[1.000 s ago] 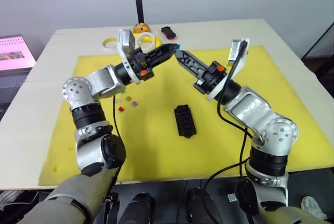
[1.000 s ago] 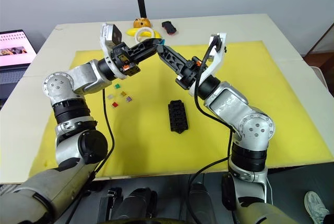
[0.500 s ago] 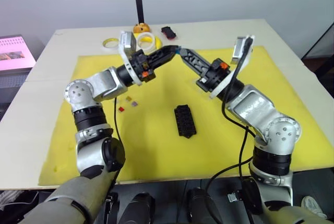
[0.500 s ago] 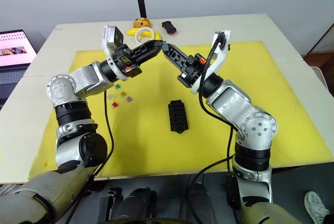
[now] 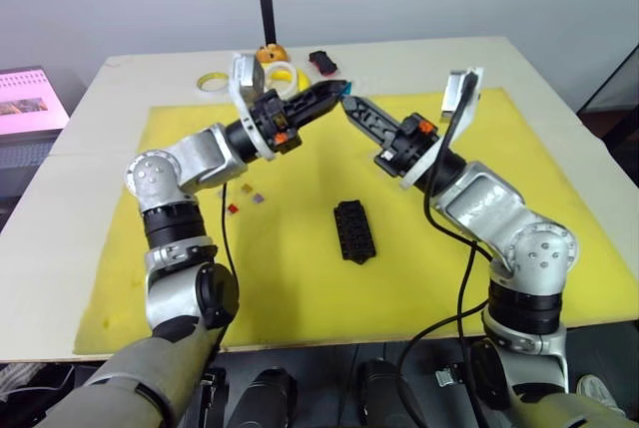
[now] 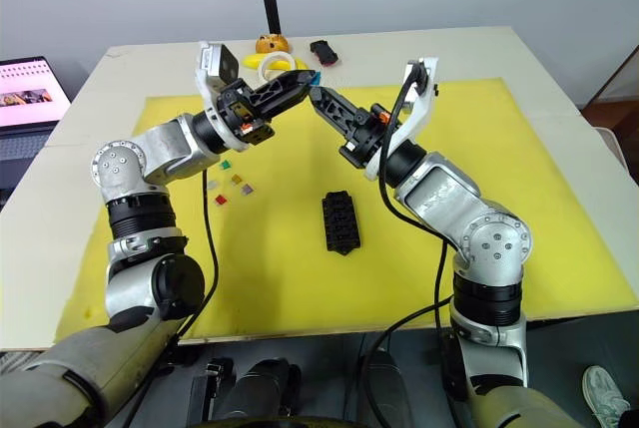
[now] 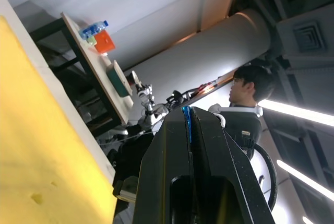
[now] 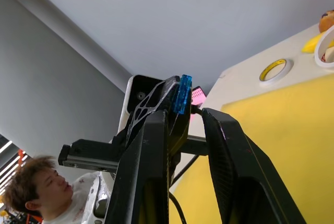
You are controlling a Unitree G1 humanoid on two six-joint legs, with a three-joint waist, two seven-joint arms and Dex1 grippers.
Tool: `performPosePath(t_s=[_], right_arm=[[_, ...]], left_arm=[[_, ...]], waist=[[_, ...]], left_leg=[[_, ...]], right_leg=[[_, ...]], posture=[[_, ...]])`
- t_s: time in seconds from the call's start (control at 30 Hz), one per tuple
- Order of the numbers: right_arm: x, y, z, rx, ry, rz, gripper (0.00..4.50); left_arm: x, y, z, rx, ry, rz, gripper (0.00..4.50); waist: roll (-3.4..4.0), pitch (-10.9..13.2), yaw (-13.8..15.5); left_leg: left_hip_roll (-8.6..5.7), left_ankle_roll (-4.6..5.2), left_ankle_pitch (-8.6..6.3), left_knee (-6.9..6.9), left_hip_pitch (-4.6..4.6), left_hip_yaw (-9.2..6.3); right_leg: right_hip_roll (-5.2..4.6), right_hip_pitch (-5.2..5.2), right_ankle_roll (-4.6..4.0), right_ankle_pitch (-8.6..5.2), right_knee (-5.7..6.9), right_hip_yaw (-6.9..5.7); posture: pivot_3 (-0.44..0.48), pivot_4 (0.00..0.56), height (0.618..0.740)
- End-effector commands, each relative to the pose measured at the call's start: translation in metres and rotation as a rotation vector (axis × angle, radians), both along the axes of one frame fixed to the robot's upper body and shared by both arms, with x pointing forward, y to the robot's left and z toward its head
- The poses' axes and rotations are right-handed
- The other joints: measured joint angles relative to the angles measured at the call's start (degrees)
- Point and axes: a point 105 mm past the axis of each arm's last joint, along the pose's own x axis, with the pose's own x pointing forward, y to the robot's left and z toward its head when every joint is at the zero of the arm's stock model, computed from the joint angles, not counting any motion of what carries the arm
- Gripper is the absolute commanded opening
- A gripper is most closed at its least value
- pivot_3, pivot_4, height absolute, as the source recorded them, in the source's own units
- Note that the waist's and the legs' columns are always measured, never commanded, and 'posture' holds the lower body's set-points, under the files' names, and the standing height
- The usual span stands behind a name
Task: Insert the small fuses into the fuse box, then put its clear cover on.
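On the yellow mat point(image 5: 559, 159), fuse box point(image 5: 353, 230), long axis running away from robot. Beyond it, left gripper point(image 5: 339, 88) pinching blue fuse point(image 8: 183, 94); right gripper point(image 5: 346, 104) parted, tips meeting it, nearer than a second ago. Left of box, loose fuses point(image 5: 246, 195).

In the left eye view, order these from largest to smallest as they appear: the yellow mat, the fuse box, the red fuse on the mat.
1. yellow mat
2. fuse box
3. red fuse
All rest on the table, so nearness hardly distorts this.
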Motion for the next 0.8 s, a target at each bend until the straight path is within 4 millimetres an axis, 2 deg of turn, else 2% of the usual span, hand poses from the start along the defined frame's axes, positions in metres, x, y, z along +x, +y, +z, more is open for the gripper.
performPosePath(t_s=[0.03, 0.27, 0.4, 0.67, 0.77, 0.8], right_arm=[[-0.007, 0.001, 0.015, 0.03, -0.06, 0.011, 1.07], [-0.007, 0.002, 0.015, 0.022, -0.062, 0.012, 1.07], [-0.008, 0.002, 0.014, 0.026, -0.06, 0.012, 0.06], [-0.013, 0.003, 0.018, 0.041, -0.079, 0.038, 0.06], [-0.015, 0.003, 0.02, 0.039, -0.087, 0.048, 0.0], [-0.016, 0.003, 0.02, 0.033, -0.091, 0.051, 0.0]], left_arm=[[-0.002, 0.002, 0.005, -0.017, -0.016, -0.002, 0.0], [-0.002, 0.002, 0.005, -0.016, -0.013, -0.002, 0.0], [-0.002, 0.002, 0.004, -0.014, -0.012, -0.005, 0.0], [0.0, 0.004, -0.004, 0.022, -0.001, 0.009, 0.0], [-0.005, 0.009, -0.01, 0.095, -0.046, 0.015, 0.96], [-0.007, 0.012, -0.012, 0.127, -0.069, 0.017, 1.43]], waist=[[0.0, 0.0, -0.04], [0.0, 0.0, 0.01], [0.0, 0.0, -0.04], [0.0, 0.0, 0.0], [0.0, 0.0, -0.09], [0.0, 0.0, -0.13]], left_leg=[[0.0, 0.0, 0.0, 0.0, 0.0, 0.0], [0.0, 0.0, 0.0, 0.0, 0.0, 0.0], [0.0, 0.0, 0.0, 0.0, 0.0, 0.0], [0.0, 0.0, 0.0, 0.0, 0.0, 0.0], [0.0, 0.0, 0.0, 0.0, 0.0, 0.0], [0.0, 0.0, 0.0, -0.01, 0.0, 0.0]], right_leg=[[0.0, 0.0, 0.0, 0.0, 0.0, 0.0], [0.0, 0.0, 0.0, 0.0, 0.0, 0.0], [0.01, 0.0, 0.0, 0.0, 0.0, 0.0], [0.0, 0.0, 0.0, 0.0, -0.01, 0.0], [0.01, 0.0, 0.0, 0.0, -0.01, 0.0], [0.01, 0.0, 0.0, 0.0, -0.01, 0.0]], posture=[[0.0, 0.15, 0.74], [0.0, 0.15, 0.74], [0.0, 0.15, 0.74], [0.0, 0.15, 0.74], [0.0, 0.15, 0.74], [0.0, 0.15, 0.74]])
